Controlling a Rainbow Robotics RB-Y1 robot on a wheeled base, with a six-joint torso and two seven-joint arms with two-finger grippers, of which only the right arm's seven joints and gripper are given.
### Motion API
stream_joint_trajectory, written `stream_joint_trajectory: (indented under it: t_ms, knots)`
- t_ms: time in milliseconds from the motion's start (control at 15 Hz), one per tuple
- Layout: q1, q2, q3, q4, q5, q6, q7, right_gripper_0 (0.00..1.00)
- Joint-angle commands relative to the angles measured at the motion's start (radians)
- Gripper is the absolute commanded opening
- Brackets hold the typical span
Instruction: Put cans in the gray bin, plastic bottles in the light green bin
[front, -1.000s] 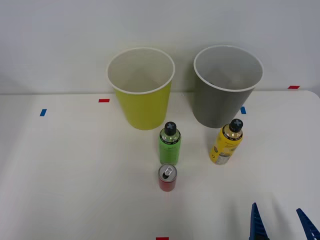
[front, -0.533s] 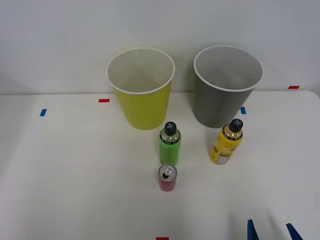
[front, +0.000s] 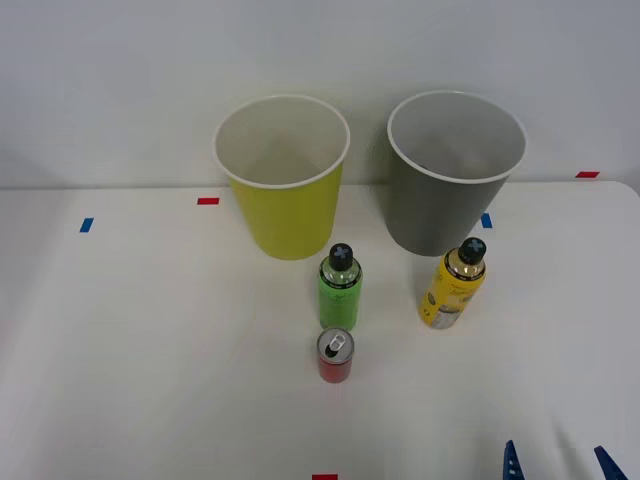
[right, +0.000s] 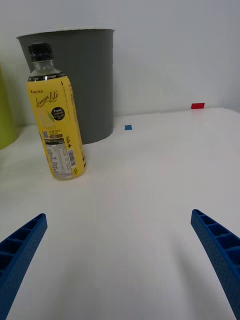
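On table (front: 150, 330): two bottles (front: 340, 287), one can (front: 335, 355).

So here's what we see material-wise: the white table (front: 150, 330) looks smooth and matt. The gray bin (front: 440, 205) and light green bin (front: 290, 215) both look like smooth matt plastic with white rims. The yellow bottle (right: 55, 120) is clear glossy plastic under a shiny printed wrap, with a ribbed black cap (right: 40, 51). The green bottle (front: 340, 290) looks glossy too. The red can (front: 335, 357) has a shiny metal top. The right gripper (right: 120, 260) has ribbed blue plastic fingers (right: 220, 252).
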Motion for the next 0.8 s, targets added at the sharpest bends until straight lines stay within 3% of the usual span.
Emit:
stream_joint_trajectory:
  t_ms: [67,400,533,667,800]
  knots:
    - [-0.036,-0.023,-0.018,0.039,-0.028,-0.044,-0.101,1.00]
    - [-0.071,0.000,-0.153,0.040,0.199,-0.059,-0.457,1.00]
    - [-0.113,0.002,-0.192,0.082,0.231,-0.097,-0.521,1.00]
    - [-0.209,0.022,-0.267,0.212,0.264,-0.214,-0.527,1.00]
    - [-0.265,0.023,-0.353,0.234,0.371,-0.265,-0.498,1.00]
